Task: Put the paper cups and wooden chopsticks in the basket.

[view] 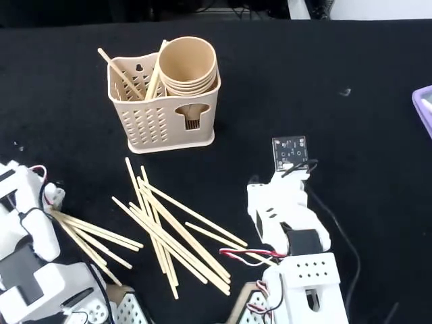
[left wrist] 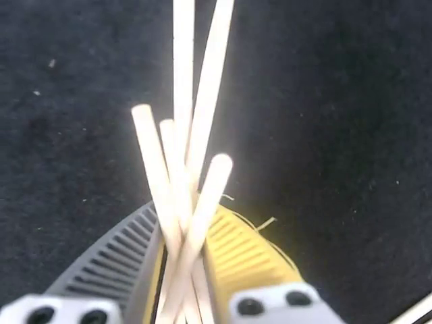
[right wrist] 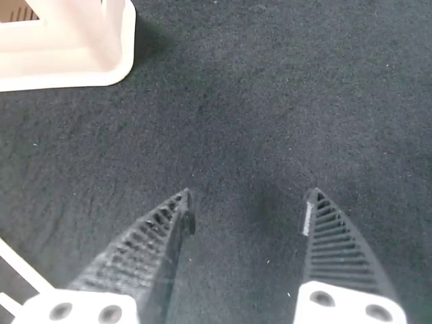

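Left wrist view: left tool (left wrist: 185,219) is clenched on a crossed bunch of chopsticks (left wrist: 181,135). They look light, stiff and smooth, likely to splay, so a mid-length grip suits best. On the desk (view: 364,135), the loose pile (view: 177,237) lies at 6 o'clock. The basket (view: 163,121), holding cups (view: 189,64), stands at 11. The right tool (right wrist: 246,206) is spread and empty.

Bright, even light; soft shadow beside basket (right wrist: 64,64).
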